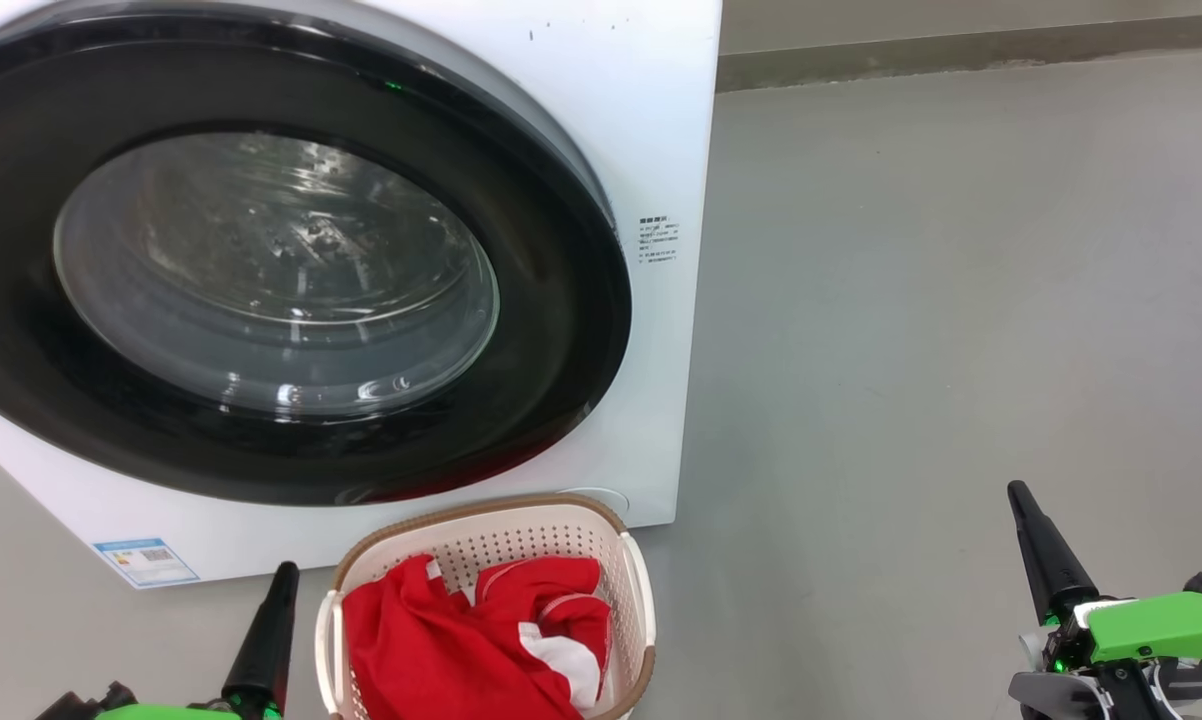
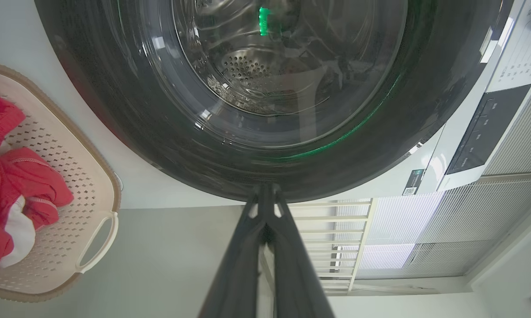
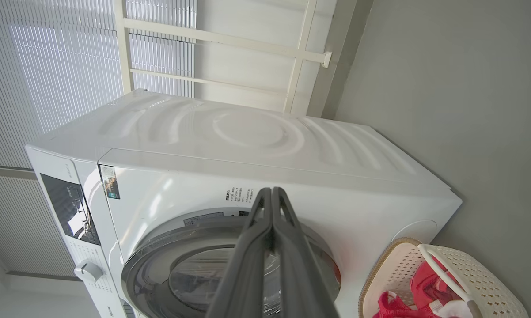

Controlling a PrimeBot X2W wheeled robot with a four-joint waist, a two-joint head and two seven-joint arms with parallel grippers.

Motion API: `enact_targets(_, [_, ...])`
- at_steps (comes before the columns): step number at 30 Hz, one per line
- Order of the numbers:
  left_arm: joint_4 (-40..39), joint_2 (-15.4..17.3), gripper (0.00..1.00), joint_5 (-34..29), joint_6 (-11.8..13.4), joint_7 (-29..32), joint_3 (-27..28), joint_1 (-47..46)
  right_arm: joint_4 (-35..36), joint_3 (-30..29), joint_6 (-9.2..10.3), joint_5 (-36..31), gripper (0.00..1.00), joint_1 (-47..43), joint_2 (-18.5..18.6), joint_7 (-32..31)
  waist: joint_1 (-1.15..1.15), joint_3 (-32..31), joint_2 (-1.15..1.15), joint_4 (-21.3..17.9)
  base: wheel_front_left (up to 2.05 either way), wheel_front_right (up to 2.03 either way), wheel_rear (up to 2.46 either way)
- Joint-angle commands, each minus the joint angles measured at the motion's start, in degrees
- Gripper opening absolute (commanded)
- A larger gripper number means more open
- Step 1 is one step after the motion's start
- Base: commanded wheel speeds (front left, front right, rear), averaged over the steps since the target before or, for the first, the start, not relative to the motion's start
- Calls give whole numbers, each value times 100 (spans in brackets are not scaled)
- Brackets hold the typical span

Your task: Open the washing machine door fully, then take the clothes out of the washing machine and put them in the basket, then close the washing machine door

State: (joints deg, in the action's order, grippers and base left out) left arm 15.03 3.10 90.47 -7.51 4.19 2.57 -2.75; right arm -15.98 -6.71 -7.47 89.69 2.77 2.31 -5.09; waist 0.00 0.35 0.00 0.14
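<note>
The washing machine point(image 1: 651, 120) point(image 3: 256, 137) stands at upper left with its black-rimmed glass door point(image 1: 271, 270) point(image 2: 265, 88) point(image 3: 203, 274) closed flat against the front. Through the glass the steel drum looks bare. Just in front, on the floor, sits the cream basket point(image 1: 633, 585) point(image 2: 93, 176) point(image 3: 473, 269) holding the red and white clothes point(image 1: 461, 640) point(image 2: 9, 194) point(image 3: 424, 287). My left gripper point(image 1: 283, 575) point(image 2: 265, 190) is shut, low beside the basket's left side. My right gripper point(image 1: 1018, 492) point(image 3: 271, 191) is shut too, far off to the right over the floor.
Grey floor point(image 1: 961, 300) stretches right of the washer to a grey skirting at the wall. Behind the washer are white slatted blinds and a pale frame point(image 3: 212, 39). A dark control panel point(image 2: 482, 132) is on the washer's front.
</note>
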Motion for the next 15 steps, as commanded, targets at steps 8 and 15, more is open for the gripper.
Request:
enact_targets(8, [-105, 86, 0, 295, 2, 109, 245, -331, 199, 73, -2, 293, 0, 336, 98, -96, 0, -17, 0, -14, 0, 0, 0])
enact_targets(15, [-104, 79, 0, 285, 2, 118, 257, -331, 198, 68, -2, 289, 0, 337, 95, -100, 0, -17, 0, -14, 0, 0, 0])
